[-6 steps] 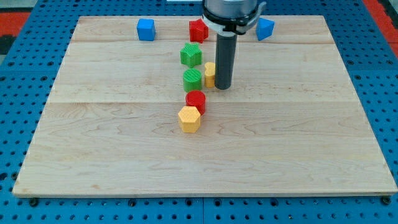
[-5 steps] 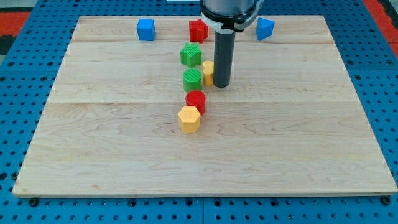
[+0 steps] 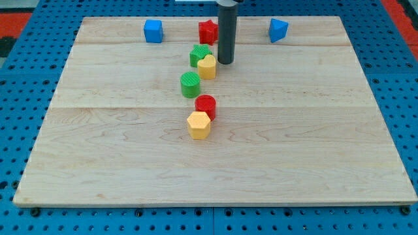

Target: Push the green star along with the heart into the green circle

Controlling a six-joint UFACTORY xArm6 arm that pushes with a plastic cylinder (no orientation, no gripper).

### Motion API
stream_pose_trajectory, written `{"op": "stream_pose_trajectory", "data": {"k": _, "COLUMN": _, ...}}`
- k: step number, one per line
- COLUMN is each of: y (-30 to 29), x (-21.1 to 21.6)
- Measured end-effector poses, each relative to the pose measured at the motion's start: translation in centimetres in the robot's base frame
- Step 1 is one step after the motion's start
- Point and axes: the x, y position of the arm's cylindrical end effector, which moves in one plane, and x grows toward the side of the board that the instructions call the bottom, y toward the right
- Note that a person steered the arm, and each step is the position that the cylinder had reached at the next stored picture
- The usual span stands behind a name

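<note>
Risk: the yellow heart (image 3: 208, 66) sits against the green star (image 3: 199, 55), overlapping its lower right side in this view, while the green circle (image 3: 191, 85) lies apart, toward the view's bottom-left. An off-centre push would likely let the pair separate or rotate, sending the heart past the circle. The red cylinder (image 3: 206, 106) and yellow hexagon (image 3: 198, 125) below could be struck if the push overshoots.

Pose: the rod stands upright, entering from the view's top. My tip (image 3: 226, 62) rests on the table (image 3: 294, 143) just right of the heart, close beside it; contact cannot be confirmed. No pincer is fitted, so no released or clenched state applies.
</note>
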Motion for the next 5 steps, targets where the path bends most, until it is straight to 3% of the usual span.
{"op": "stream_pose_trajectory", "data": {"k": 2, "y": -2.9, "x": -6.2}}
{"op": "stream_pose_trajectory", "data": {"k": 4, "y": -10.0, "x": -4.6}}
{"op": "stream_pose_trajectory", "data": {"k": 5, "y": -7.7, "x": -4.7}}
